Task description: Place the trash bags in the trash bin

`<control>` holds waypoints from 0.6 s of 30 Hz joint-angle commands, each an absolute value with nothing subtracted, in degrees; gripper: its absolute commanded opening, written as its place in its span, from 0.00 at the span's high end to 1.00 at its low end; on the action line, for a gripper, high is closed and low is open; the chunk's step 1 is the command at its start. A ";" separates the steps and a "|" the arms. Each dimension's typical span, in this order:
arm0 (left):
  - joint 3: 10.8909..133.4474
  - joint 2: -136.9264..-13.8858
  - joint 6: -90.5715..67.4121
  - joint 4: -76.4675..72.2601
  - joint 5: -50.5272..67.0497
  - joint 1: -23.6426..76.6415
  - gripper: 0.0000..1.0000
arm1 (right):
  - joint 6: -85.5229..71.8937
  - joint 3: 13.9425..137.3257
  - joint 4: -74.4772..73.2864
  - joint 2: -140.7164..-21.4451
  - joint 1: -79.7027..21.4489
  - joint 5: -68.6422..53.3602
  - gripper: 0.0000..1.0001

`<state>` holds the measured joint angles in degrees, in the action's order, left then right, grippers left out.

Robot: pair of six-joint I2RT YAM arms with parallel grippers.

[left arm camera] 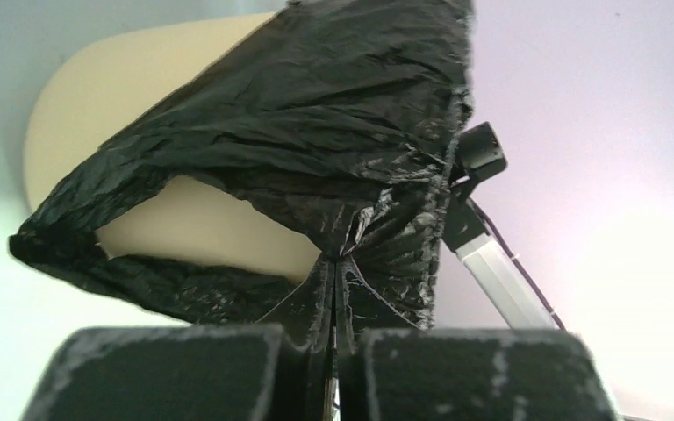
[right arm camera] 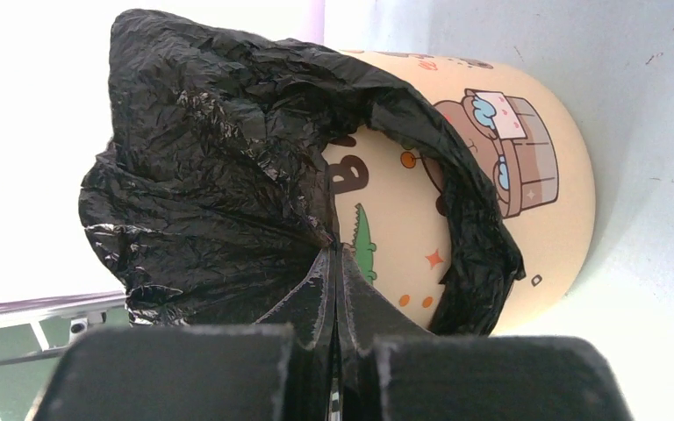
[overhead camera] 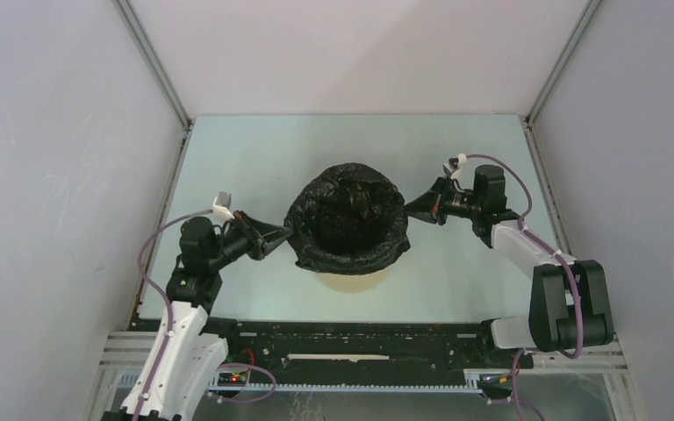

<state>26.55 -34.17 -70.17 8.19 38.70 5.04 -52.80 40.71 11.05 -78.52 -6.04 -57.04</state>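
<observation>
Tearing is our chief worry: the left gripper (overhead camera: 283, 235) and right gripper (overhead camera: 412, 209) each clamp opposite hems of the trash bag (overhead camera: 348, 219), draped over the trash bin (overhead camera: 351, 279) midway between the left and right edges of the bench (overhead camera: 228, 158). Uneven pulling, we judge, could rip the film or tip the bin.

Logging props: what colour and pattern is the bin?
Cream bin with cartoon prints, including a green crocodile; right wrist view.
</observation>
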 commanded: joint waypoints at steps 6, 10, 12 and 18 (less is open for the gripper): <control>29.96 -33.89 -60.71 20.08 37.30 5.18 1.00 | -51.11 42.65 10.65 -77.59 -6.16 -56.42 1.00; 30.57 -34.69 -59.57 22.80 35.36 5.18 1.00 | -50.72 42.69 10.14 -77.78 -6.07 -56.51 1.00; 29.59 -36.21 -59.69 22.81 34.34 5.19 1.00 | -50.27 42.67 9.74 -77.98 -5.99 -56.28 1.00; 31.15 -45.67 -55.48 21.11 32.03 5.73 1.00 | -48.21 42.69 7.69 -78.94 -5.13 -55.49 1.00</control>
